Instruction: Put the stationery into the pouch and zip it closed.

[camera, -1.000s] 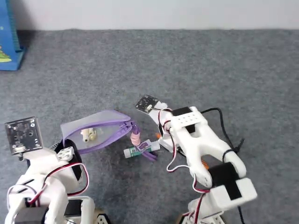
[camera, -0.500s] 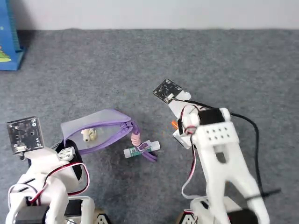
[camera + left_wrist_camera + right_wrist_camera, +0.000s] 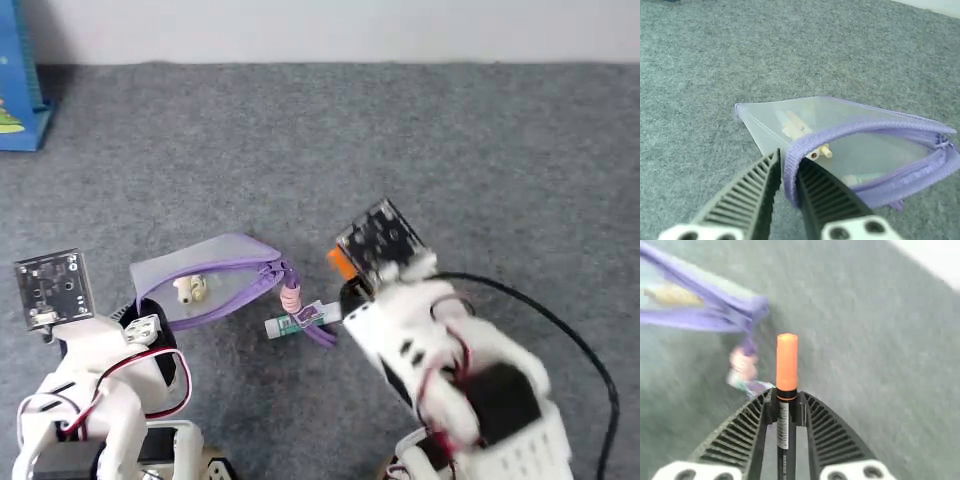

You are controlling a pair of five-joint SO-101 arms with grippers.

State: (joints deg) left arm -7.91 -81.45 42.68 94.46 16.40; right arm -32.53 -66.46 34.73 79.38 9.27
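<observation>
Orange-capped marker point(image 3: 787, 365) in ribbed right gripper point(image 3: 786, 394) — translucent pouch point(image 3: 865, 125) gaping

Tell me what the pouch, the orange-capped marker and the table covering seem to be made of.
The pouch looks like soft translucent plastic, probably vinyl: you can see through its wall. Its purple zipper tape looks woven. The marker looks like smooth hard plastic with an even sheen. The table covering looks like grey carpet or felt, with a short fuzzy pile.

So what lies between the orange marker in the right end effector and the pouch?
In the high view, the pouch's pink zipper charm and a green-and-white tube lie between it and the marker.
</observation>
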